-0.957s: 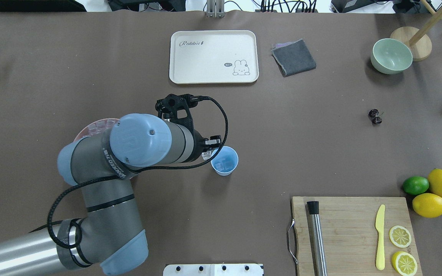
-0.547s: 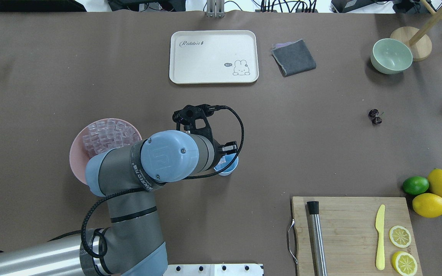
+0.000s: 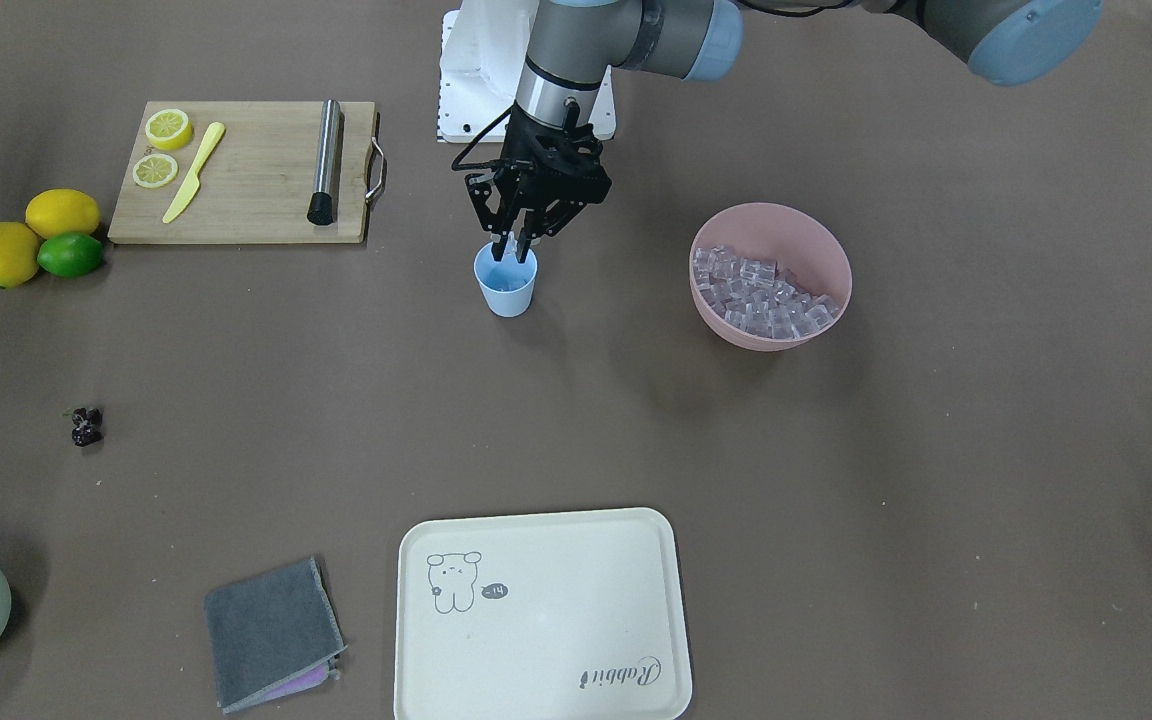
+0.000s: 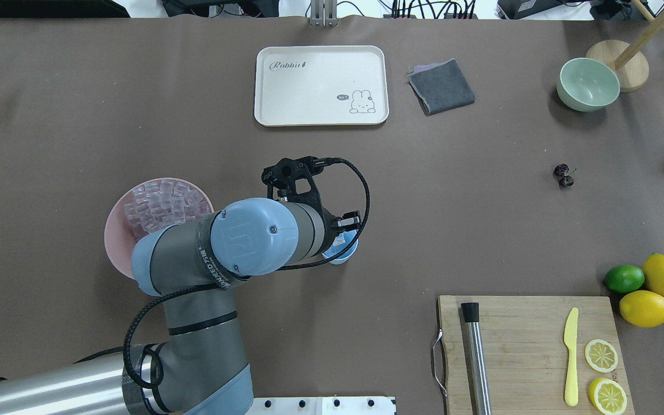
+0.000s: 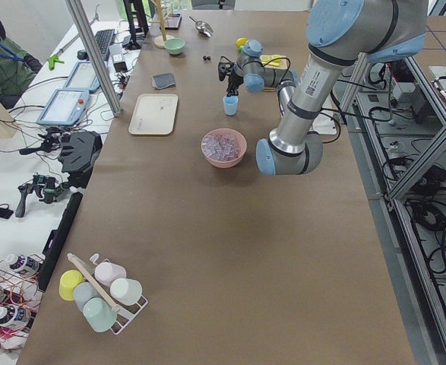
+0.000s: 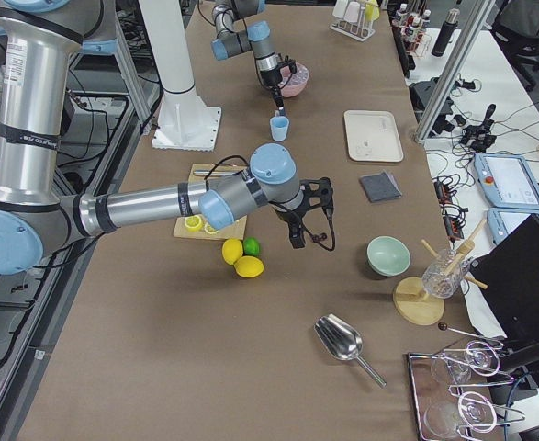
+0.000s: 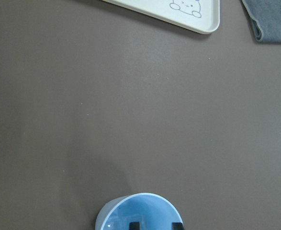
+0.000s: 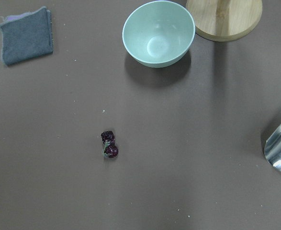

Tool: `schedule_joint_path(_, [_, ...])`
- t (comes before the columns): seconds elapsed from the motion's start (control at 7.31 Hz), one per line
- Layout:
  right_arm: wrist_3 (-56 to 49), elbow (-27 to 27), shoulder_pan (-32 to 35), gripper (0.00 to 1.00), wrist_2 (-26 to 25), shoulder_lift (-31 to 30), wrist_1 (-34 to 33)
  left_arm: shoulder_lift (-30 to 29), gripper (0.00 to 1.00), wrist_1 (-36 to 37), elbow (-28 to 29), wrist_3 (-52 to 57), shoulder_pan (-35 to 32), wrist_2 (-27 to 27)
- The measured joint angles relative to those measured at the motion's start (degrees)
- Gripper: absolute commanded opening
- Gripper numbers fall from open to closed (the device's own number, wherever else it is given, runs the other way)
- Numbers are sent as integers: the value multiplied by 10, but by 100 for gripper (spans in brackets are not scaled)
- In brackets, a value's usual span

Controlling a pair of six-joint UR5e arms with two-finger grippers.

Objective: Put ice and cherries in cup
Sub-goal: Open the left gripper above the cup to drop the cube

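The light-blue cup (image 3: 507,285) stands mid-table. My left gripper (image 3: 514,247) hangs tilted over it, fingertips dipped inside the rim. In the left wrist view the fingertips (image 7: 177,224) sit a narrow gap apart over the cup (image 7: 130,211), and they look shut on a clear ice cube. More ice (image 3: 761,295) fills the pink bowl (image 3: 771,335) beside the left arm. The cherries (image 4: 563,176) lie loose on the table, seen from above in the right wrist view (image 8: 109,144). My right gripper (image 6: 296,241) hovers over that area; I cannot tell whether it is open or shut.
A cream tray (image 4: 320,85) and a grey cloth (image 4: 441,86) lie at the far side. A pale green bowl (image 4: 588,84) and a metal scoop (image 8: 280,148) sit near the cherries. A cutting board (image 4: 528,351) holds a knife, a metal rod and lemon slices, with lemons and a lime (image 4: 624,278) beside it.
My left arm swung right from the pink bowl, carrying an ice cube to above the cup. Over the last half second it has barely shifted.
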Motion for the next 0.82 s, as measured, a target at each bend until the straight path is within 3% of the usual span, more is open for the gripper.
schedule_joint_path(0.14, [0,0,0,100,0,0,0,0,69,-3,0,1,0,0])
schedule_joint_path(0.27, [0,0,0,100,0,0,0,1,88,-8,0,2,-1,-1])
schedule_joint_path(0.41, [0,0,0,100,0,0,0,2,96,-12,-1,3,-1,-1])
schedule_joint_path(0.82, [1,1,0,100,1,0,0,6,97,-13,-6,5,-1,-1])
